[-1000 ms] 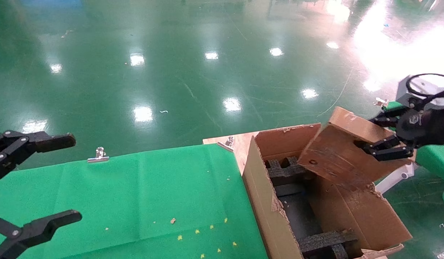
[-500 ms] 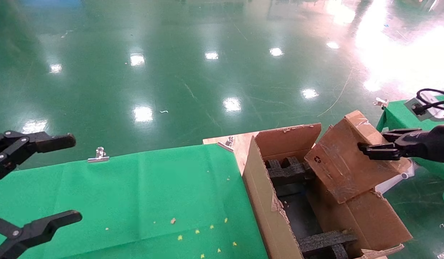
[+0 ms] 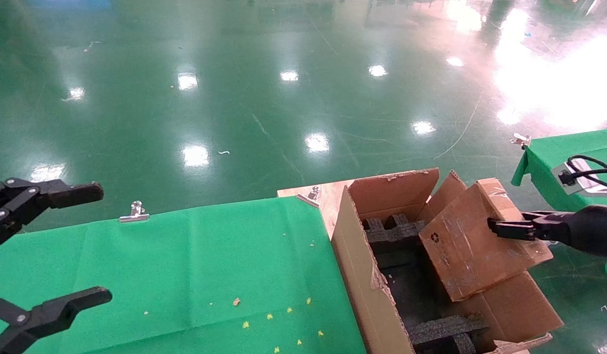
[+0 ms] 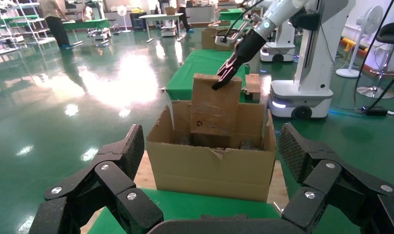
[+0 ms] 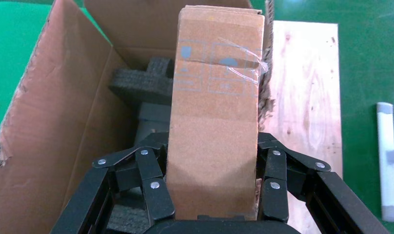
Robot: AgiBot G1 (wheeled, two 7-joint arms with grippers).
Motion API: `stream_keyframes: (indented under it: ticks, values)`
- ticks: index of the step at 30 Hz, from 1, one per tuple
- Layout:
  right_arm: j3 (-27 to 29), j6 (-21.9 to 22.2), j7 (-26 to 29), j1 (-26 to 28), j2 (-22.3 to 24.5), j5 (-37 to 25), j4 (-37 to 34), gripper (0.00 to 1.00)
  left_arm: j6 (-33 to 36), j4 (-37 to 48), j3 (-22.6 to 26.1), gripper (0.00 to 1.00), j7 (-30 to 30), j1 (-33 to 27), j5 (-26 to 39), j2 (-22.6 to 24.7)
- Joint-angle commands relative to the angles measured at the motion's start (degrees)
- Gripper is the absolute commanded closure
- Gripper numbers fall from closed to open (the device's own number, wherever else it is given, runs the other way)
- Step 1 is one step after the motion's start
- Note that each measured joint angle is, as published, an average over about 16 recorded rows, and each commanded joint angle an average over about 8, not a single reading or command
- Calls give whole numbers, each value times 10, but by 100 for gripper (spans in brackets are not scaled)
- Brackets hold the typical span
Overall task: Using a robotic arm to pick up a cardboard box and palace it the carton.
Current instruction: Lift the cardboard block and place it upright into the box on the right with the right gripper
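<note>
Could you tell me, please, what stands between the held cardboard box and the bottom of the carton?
Black foam inserts lie inside the carton beneath the cardboard box clamped in the right pincer; the box's lower edge is already between the flaps.

Brown cardboard, black foam, green cloth

The cardboard box (image 3: 473, 246) is scuffed brown with a small black recycling mark and faint blue printed squares; the carton (image 3: 367, 275) is brown, holding black foam inserts (image 3: 389, 231); the counter (image 3: 185, 265) wears bright green cloth with yellow specks; both pincers are black.
</note>
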Motion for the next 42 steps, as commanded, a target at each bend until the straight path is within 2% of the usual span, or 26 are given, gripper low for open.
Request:
stream_keyframes:
  ticks: [1, 16, 20, 29, 42]
  values:
    - [-4, 18, 11, -16, 7, 16, 15, 100, 0, 0, 0, 0, 0, 0, 0, 0]
    - [-10, 32, 20, -21, -2, 11, 17, 100, 0, 0, 0, 0, 0, 0, 0, 0]
    - [-22, 68, 45, -29, -19, -11, 22, 100, 0, 0, 0, 0, 0, 0, 0, 0]
    - [-62, 163, 138, -41, -63, -88, 56, 100, 0, 0, 0, 0, 0, 0, 0, 0]
    - [-102, 242, 242, -57, -115, -146, 46, 100, 0, 0, 0, 0, 0, 0, 0, 0]
